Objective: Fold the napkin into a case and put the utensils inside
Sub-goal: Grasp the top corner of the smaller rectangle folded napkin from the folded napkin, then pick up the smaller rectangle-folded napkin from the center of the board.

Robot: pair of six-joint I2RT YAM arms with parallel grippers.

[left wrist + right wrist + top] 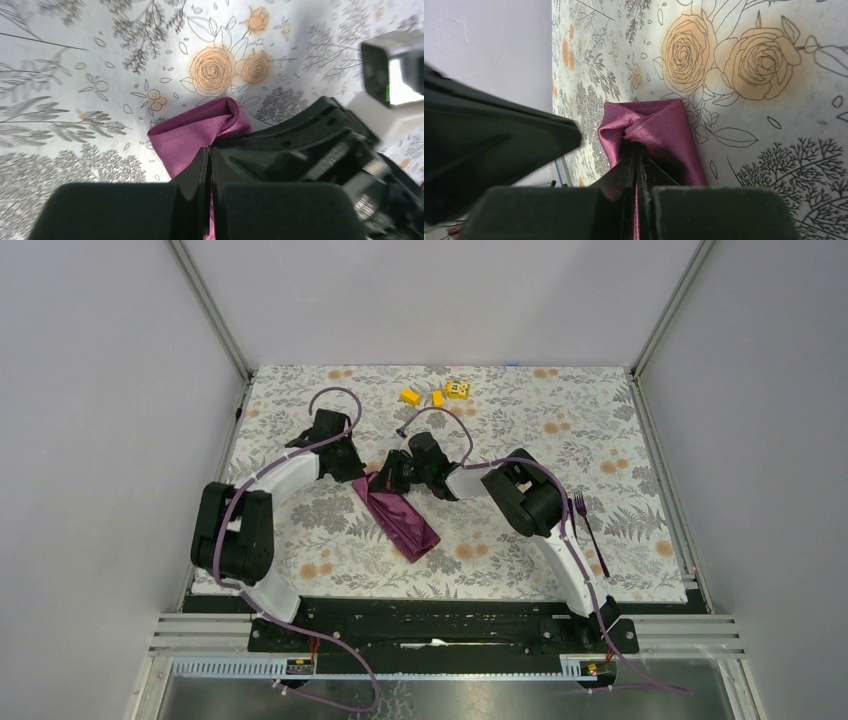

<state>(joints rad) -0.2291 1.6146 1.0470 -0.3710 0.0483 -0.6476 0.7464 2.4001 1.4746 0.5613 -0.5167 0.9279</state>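
Observation:
The plum-purple napkin (402, 522) lies folded into a narrow strip, a case shape, slanting from the table's middle toward the near edge. Both grippers meet at its far end. My left gripper (363, 474) is shut at that end, with no cloth between its fingers (210, 152). My right gripper (388, 478) is shut on the same end from the other side, and the cloth (659, 131) bunches over its tips (637, 152). A dark purple fork (590, 535) lies on the tablecloth to the right, beside the right arm.
Three small yellow blocks (438, 395) sit at the back of the floral tablecloth (300, 540). Grey walls close in the table at left, right and back. In the left wrist view the right gripper's black body (310, 142) crowds close on the right.

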